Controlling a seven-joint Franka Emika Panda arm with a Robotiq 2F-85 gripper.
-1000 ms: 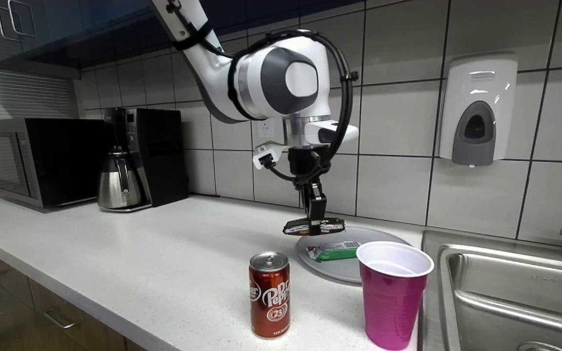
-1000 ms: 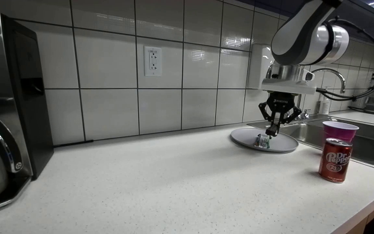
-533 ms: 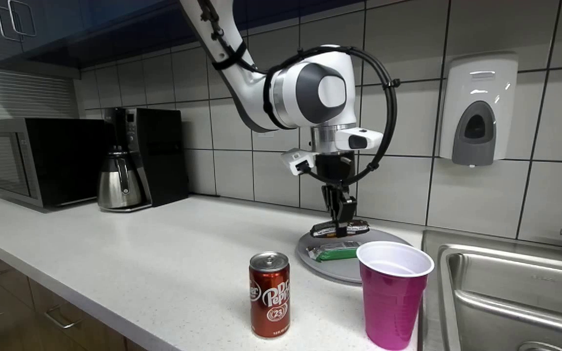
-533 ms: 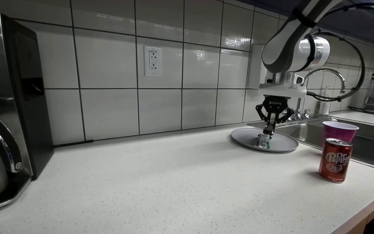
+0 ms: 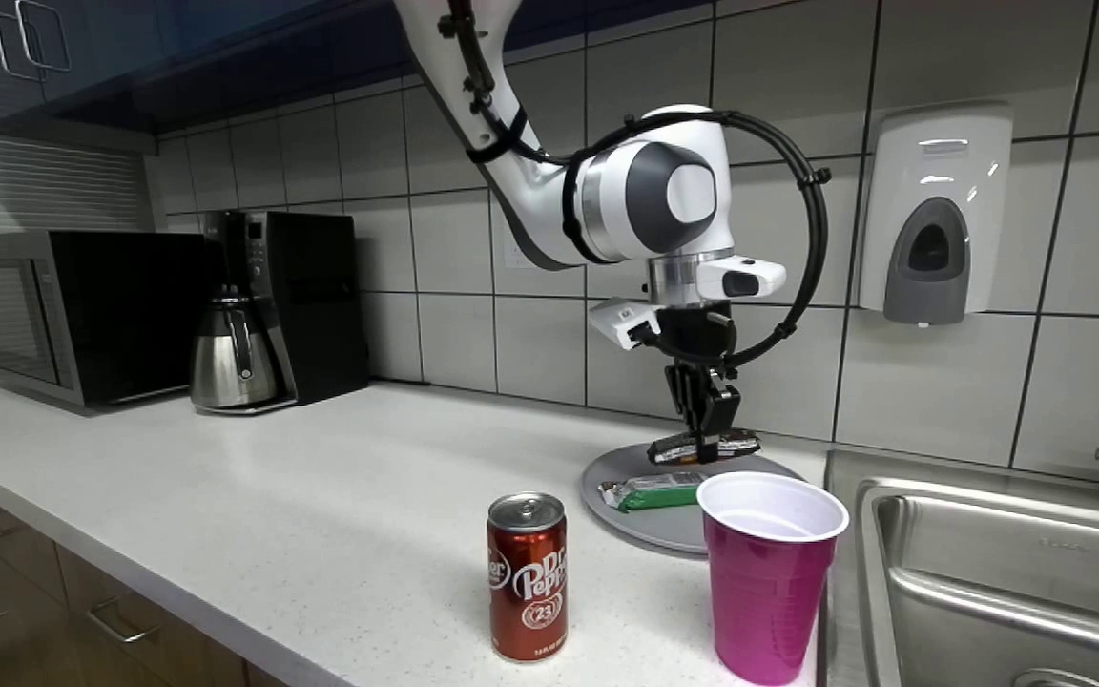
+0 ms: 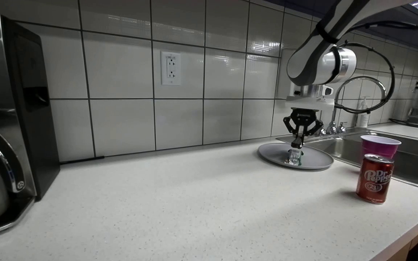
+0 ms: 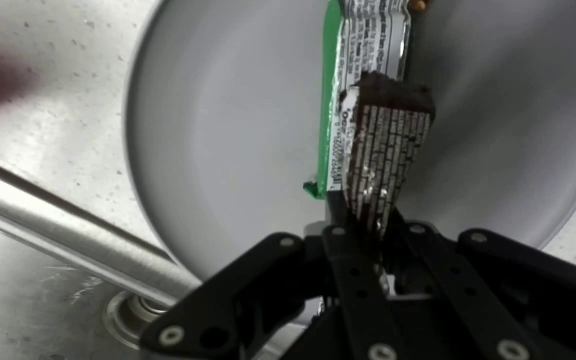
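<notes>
Holding a brown-wrapped bar point(image 7: 390, 145) in the hand point(image 5: 708, 447), drawn in narrow around the wrapper and gripping it partway along. Poised with it above the grey plate point(image 7: 218, 110); in the wrist view, seen partly covering a green-and-silver bar point(image 7: 334, 140) lying on the plate. Looks clear of both in an exterior view; cannot tell the height above the plate. Judging by this, past the grasp and the lift: already off the desk point(image 5: 368, 515) and secure enough to hang free. Not yet done, as far as visible: setting the bar down and letting go of it. Near the plate but apart from it, see a magenta cup point(image 5: 769, 592) standing upright. Also near the plate and apart from it, spot a red can point(image 5: 528, 592), likewise upright. Just beside the plate, note the steel sink point(image 5: 850, 572). Well apart from the plate, on the side away from the sink, see a coffee maker point(image 5: 321, 296) and, farther off, a microwave point(image 5: 130, 315).
</notes>
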